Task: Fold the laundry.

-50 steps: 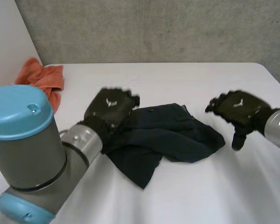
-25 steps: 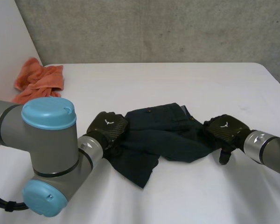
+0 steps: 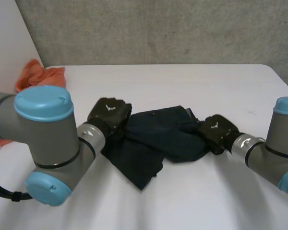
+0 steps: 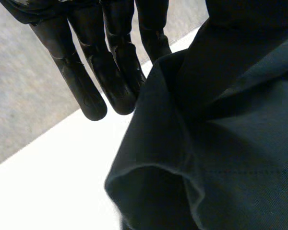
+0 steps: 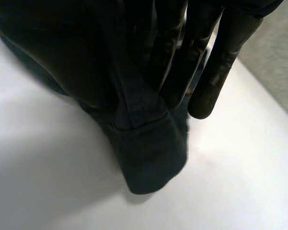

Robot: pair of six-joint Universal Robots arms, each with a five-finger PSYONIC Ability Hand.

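At garment point(image 3: 158, 136) edges, L robot hand point(image 3: 110, 113), R robot hand point(image 3: 215, 130), fingers point(image 4: 110, 72) straight

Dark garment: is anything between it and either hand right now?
Nothing visible. The left hand is at the dark garment's left edge, its straight fingers beside a fold; the right hand lays straight fingers on the right end. The orange cloth lies apart at the table's far left corner.
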